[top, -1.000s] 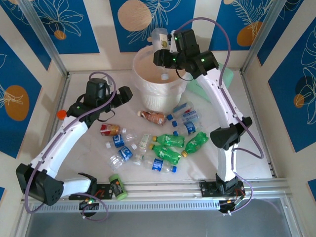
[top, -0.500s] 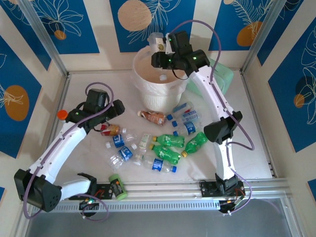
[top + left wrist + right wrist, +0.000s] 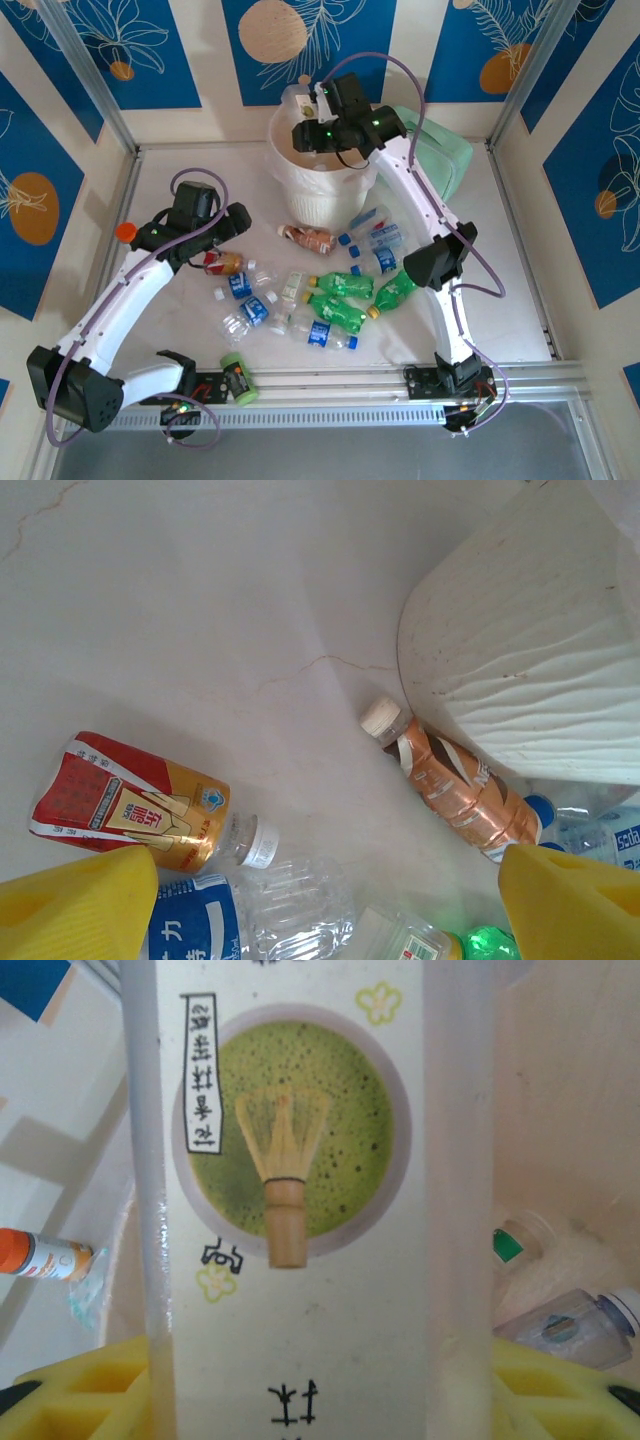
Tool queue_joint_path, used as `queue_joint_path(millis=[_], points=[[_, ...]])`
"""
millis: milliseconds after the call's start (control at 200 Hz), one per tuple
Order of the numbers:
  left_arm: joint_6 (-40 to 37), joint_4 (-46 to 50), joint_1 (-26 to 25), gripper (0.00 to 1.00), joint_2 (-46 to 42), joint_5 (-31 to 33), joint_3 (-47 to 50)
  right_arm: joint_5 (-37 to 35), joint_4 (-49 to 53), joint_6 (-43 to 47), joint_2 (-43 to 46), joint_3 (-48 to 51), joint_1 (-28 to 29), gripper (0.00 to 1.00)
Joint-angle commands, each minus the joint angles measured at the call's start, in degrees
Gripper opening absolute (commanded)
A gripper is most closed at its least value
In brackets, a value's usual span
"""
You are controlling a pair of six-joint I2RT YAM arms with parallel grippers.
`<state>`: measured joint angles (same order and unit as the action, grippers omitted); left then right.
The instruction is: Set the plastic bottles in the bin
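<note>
Pinching a pale plastic bottle with a cream green-tea label between its yellow pads, the right pincer holds it at the far rim of the round pink-cream plastic bin, probably so that letting go drops it beside the clear bottles inside. The left pincer hangs spread wide above the white surface, over a red-and-gold labelled bottle, apparently lining up a pick. A brownish bottle lies just beside the bin's base.

- White left arm and right arm, black joint housings, small green lights.
- Purple cables looping along both.
- Left gripper, right gripper: yellow pads.
</note>
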<state>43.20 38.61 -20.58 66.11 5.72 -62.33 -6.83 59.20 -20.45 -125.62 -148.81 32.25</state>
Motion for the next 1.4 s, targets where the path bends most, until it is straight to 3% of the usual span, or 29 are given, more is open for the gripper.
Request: queue_joint_path(millis=[0,230,455,585,870,965,1130,1391], points=[[0.87,0.28,0.7,0.87,0.31,0.74,0.89,3.18,1.99,1.0,-0.11,-1.76,1.65,0.48],[1.18,-0.2,0.71,0.87,1.0,0.52,0.93,4.92,2.68,0.12,1.23,-0.89,3.14,0.48],[1.69,0.39,0.8,0.87,1.7,0.74,0.62,-4.48,4.76,-1.43,1.34,-1.92,1.62,0.48],[2.15,0.93,0.99,0.88,1.59,1.14,0.96,-4.2,5.3,-2.18,2.1,1.18,-0.9,0.48],[2.94,1.07,1.32,0.88,1.47,1.05,1.69,-6.07,4.76,-0.67,0.92,3.99,-0.69,0.5],[2.87,1.34,1.41,0.88,1.33,1.13,1.77,-6.7,5.22,-0.79,0.22,3.88,-0.81,0.54],[2.85,1.64,1.46,0.88,0.96,1.38,2.1,-6.62,5.23,-0.65,0.77,3.47,-0.64,0.73],[3.27,2.05,1.55,0.88,0.63,1.56,2.26,-7.52,6.5,-0.48,2.33,-0.56,-0.43,0.82]])
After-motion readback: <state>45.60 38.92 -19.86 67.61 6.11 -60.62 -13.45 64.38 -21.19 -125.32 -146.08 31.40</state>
